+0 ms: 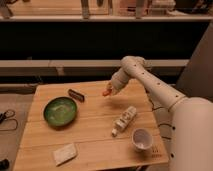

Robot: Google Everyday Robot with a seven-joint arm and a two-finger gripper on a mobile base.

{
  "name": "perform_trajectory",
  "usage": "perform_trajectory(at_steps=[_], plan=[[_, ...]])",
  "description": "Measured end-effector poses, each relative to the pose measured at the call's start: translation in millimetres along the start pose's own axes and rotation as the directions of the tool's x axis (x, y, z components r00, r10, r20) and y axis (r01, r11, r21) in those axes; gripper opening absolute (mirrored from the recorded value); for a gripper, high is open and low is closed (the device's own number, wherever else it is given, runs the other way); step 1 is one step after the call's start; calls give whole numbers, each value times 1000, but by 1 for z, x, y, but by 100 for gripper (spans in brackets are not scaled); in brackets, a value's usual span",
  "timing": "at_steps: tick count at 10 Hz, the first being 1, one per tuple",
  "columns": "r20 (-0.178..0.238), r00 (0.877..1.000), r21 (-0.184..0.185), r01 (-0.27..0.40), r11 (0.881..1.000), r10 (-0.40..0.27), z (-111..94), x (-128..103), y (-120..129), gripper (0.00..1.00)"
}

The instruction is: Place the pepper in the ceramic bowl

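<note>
The green ceramic bowl [60,110] sits on the left part of the wooden table [95,135]. The small orange-red pepper [106,92] is held in my gripper [109,90] above the table's back middle, to the right of the bowl and well apart from it. My white arm [150,85] reaches in from the right.
A dark flat bar [76,95] lies just behind and right of the bowl. A small white bottle [124,120] lies on its side at the right middle. A white cup [141,138] stands at the front right. A pale sponge-like block [65,153] lies at the front left.
</note>
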Motion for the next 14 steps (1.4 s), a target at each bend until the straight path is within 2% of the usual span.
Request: perform_trajectory(at_steps=[4,9,14], plan=[[21,999,-3,41,999,-41,0,-27,-10,0],[35,995,-36,98,995,-97,11,-63,-14,0],[39,981,-83,194,978,-191,25,-117,-21,0]])
